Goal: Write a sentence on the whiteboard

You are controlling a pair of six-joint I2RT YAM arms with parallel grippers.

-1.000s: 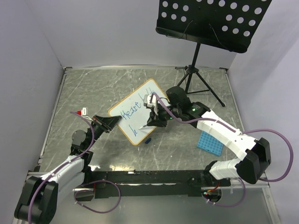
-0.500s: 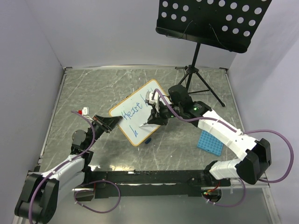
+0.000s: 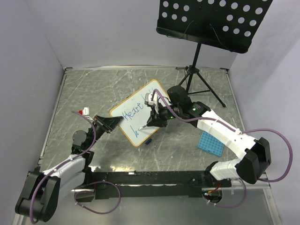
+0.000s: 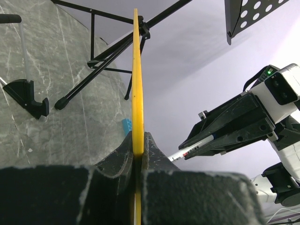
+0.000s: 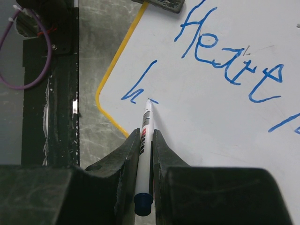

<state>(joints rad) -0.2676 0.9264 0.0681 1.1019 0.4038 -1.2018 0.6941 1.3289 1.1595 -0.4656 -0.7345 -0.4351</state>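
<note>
The whiteboard (image 3: pixel 138 114) with its tan-orange frame stands tilted at mid table. My left gripper (image 3: pixel 112 124) is shut on its left edge, seen edge-on as a yellow strip (image 4: pixel 137 84) between the jaws. My right gripper (image 3: pixel 154 118) is shut on a white marker (image 5: pixel 146 136) whose tip touches the board (image 5: pixel 225 122). The sentence (image 5: pixel 229 61) in blue reads "Heart" on the upper line, with the start of another word at the right edge. Below is a lone "h" (image 5: pixel 137 86) and a short fresh stroke at the marker tip. The marker also shows in the left wrist view (image 4: pixel 194 147).
A black perforated music stand (image 3: pixel 211 21) on a tripod (image 3: pixel 199 79) stands at the back right. A blue grid tray (image 3: pixel 209 142) lies right of the board. A small blue cap (image 3: pixel 148 140) lies by the board's lower corner. A small red and white part sits on my left arm's wrist.
The marker tip has shifted slightly on the board's lower line beside the "h". The left gripper and board have hardly moved.
</note>
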